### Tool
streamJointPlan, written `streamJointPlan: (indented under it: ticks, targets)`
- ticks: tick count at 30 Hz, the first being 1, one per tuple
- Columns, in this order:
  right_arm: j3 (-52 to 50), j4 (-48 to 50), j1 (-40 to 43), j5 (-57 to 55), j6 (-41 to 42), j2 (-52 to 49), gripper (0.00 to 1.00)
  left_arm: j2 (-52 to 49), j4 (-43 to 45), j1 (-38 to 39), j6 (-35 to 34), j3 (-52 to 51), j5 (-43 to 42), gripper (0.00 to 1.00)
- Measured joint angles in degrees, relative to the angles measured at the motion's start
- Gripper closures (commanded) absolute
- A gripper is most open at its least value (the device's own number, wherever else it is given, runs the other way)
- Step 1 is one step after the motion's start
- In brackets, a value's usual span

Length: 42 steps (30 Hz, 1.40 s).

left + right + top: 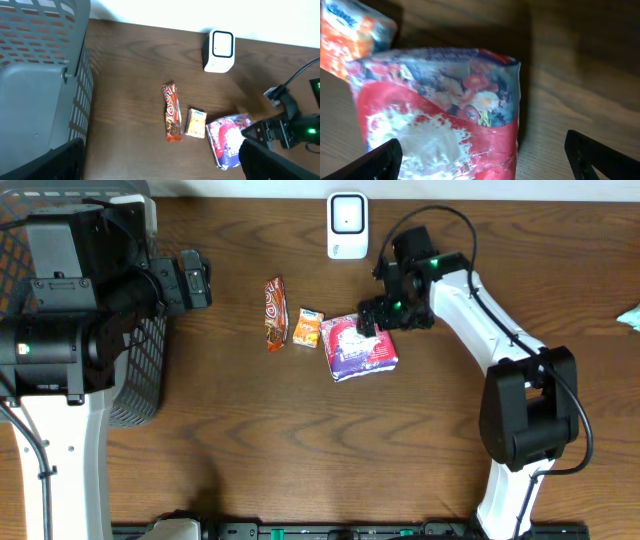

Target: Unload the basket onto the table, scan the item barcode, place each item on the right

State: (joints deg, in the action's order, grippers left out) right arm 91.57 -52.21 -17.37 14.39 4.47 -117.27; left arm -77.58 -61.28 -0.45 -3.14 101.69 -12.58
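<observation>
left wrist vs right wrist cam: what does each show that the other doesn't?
Only left wrist: basket, scanner, candy bar, and the whole layout on the table. Only right wrist: the pouch close up with its flower print, and the right gripper open, a fingertip in each lower corner. Both: the pouch, the orange packet beside it, the wood table.

White links, black joints, black cables on left arm [62, 450], right arm [478, 310]; green lights [432, 263] glowing.
</observation>
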Motion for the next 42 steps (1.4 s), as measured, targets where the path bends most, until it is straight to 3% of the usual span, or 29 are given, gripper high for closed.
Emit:
streamJointPlan:
  ticks: [6, 13, 17, 22, 23, 24, 25, 26, 36, 42]
  targets:
    - [-3.2, 1.4, 0.1, 0.6, -0.6, 0.0, 0.59, 0.0, 0.0, 0.0, 0.0, 0.0, 0.0, 0.02]
    - [-4.1, 2.0, 1.4, 6.1, -0.2, 0.0, 0.55, 0.0, 0.0, 0.0, 0.0, 0.0, 0.0, 0.02]
    - [-5.8, 3.3, 1.1, 6.3, 1.6, 0.0, 0.40, 0.0, 0.0, 0.0, 0.0, 0.0, 0.0, 0.02]
    - [-10.0, 7.7, 0.9, 5.1, 3.6, 0.0, 0.35, 0.0, 0.0, 0.0, 0.0, 0.0, 0.0, 0.02]
    - [-10.8, 8.3, 0.9, 5.1, 4.0, 0.0, 0.39, 0.0, 0.0, 0.0, 0.0, 0.0, 0.0, 0.02]
    - [-11.5, 8.9, 0.9, 5.1, 4.1, 0.0, 0.52, 0.0, 0.0, 0.0, 0.0, 0.0, 0.0, 0.02]
    - [-12.0, 9.2, 0.9, 5.2, 4.1, 0.0, 0.81, 0.0, 0.0, 0.0, 0.0, 0.0, 0.0, 0.02]
    - [-12.2, 9.3, 0.9, 5.5, 4.5, 0.0, 0.99, 0.0, 0.0, 0.0, 0.0, 0.0, 0.0, 0.02]
    - [-11.4, 8.7, 0.7, 6.3, 10.7, 0.2, 0.99, 0.0, 0.0, 0.0, 0.0, 0.0, 0.0, 0.02]
    - [-3.4, 9.0, 1.2, 5.2, 12.4, 0.3, 0.99, 0.0, 0.0, 0.0, 0.0, 0.0, 0.0, 0.02]
